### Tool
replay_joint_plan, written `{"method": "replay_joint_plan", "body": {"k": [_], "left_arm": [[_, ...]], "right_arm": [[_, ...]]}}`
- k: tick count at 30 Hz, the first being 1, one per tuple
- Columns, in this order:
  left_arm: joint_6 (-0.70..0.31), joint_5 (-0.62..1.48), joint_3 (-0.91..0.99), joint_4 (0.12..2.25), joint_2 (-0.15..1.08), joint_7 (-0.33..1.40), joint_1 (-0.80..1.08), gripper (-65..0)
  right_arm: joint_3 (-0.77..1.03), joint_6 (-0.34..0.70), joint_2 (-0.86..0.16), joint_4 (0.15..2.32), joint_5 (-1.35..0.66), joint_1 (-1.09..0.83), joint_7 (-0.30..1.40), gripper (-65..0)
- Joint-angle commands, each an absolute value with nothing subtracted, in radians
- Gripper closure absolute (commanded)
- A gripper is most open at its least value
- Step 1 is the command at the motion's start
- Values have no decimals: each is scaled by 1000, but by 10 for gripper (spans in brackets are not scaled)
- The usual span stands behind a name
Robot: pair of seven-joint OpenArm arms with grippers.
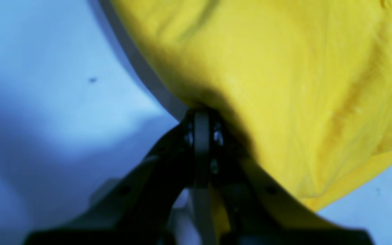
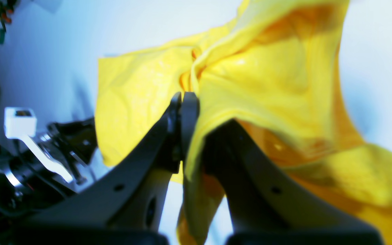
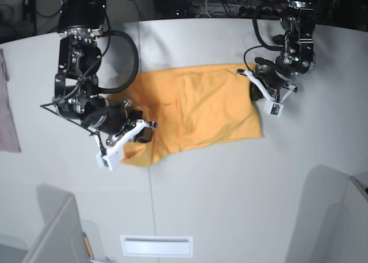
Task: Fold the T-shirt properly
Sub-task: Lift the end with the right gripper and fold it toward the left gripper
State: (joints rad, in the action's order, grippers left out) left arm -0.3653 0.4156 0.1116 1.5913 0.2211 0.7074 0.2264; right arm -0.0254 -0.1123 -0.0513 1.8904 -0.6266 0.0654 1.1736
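Right, the desk (image 3: 218, 182) is pale grey and wide, and the T-shirt (image 3: 195, 108) lies across its middle as a partly folded orange-yellow band, its long axis running side to side in the base view, between my two arms. That axis is what I'm watching: each arm sits at one short end of the band, so neither is nearer to the shirt than the other.

On the base view's right, my left gripper (image 3: 257, 88) is at the shirt's end there, on the upper part of that edge. From the left wrist camera the left gripper's jaws have come together on the cloth, which bunches right at their tips and spreads away up and to the right. I'd call that a pinch on the hem.

On the base view's left, my right gripper (image 3: 138, 131) is at the lower corner of the other end. The right wrist view shows its jaws closed tight with yellow fabric gathered around and draped over them, and the rest of the shirt fanning out beyond.

At the base view's far left edge a small pinkish cloth (image 3: 8, 113) lies well apart.

My read: both ends are held, so the next fold would carry one end along that long axis toward the other.
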Motion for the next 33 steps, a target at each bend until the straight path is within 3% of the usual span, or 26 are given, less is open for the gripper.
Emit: {"method": "replay_joint_plan", "body": {"k": [1, 9, 15, 22, 33], "left_arm": [[-364, 417, 114, 1606, 228, 711, 222, 0], [-363, 417, 65, 1630, 208, 714, 197, 0], [-363, 417, 65, 1644, 206, 714, 194, 0], [-363, 417, 64, 1644, 208, 714, 205, 0], [-363, 417, 73, 1643, 213, 714, 208, 0]], "right_arm": [[-25, -107, -38, 1908, -647, 81, 1162, 0], [-30, -107, 25, 1957, -650, 67, 1167, 0], [-151, -110, 51, 1959, -648, 59, 1153, 0], [-282, -240, 67, 1873, -647, 91, 1047, 0], [-412, -246, 74, 1738, -647, 96, 901, 0]]}}
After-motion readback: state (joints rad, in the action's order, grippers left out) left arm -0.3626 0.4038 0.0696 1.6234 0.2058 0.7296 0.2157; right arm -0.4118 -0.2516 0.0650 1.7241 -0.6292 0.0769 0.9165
